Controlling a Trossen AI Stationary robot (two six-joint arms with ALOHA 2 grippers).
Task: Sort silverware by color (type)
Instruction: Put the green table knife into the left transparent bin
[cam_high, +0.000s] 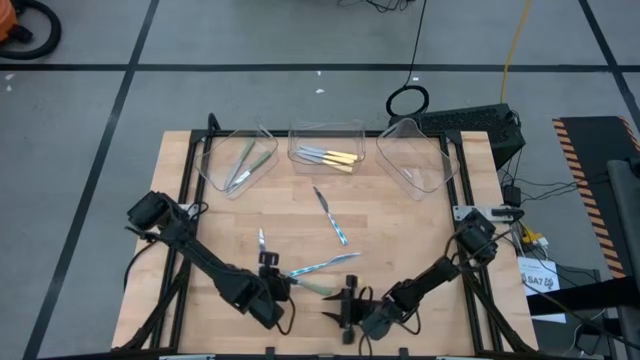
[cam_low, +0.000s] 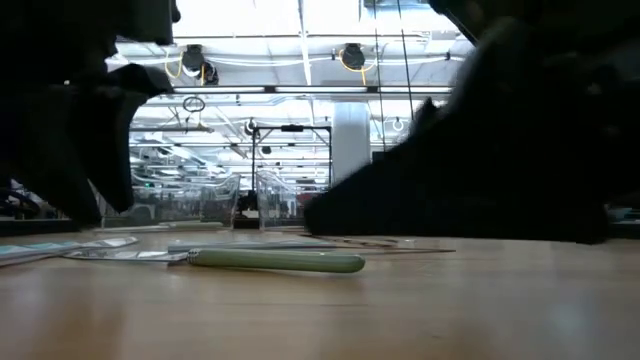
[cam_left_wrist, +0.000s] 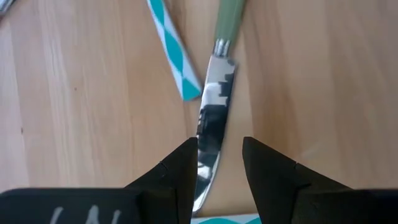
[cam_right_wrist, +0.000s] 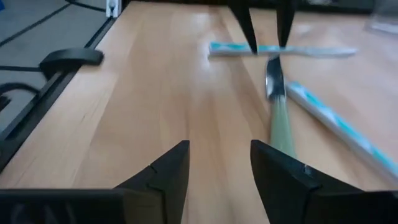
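At the near edge of the wooden surface (cam_high: 200, 200), the left gripper (cam_left_wrist: 217, 163) has its jaws spread on both sides of the metal blade of the green-handled knife (cam_left_wrist: 214, 106), not pinching it; the right gripper (cam_right_wrist: 217, 163) nearby moves with spread, empty jaws; a blue-and-white patterned utensil (cam_high: 322, 266) lies just beside the knife

Setting: robotics lab or industrial hall. Grey floor (cam_high: 250, 95) carried black tape lines; hazard striping (cam_high: 578, 150) stood at frame right; ceiling lights (cam_low: 300, 40) and metal racking (cam_low: 290, 170) filled the low view's background.
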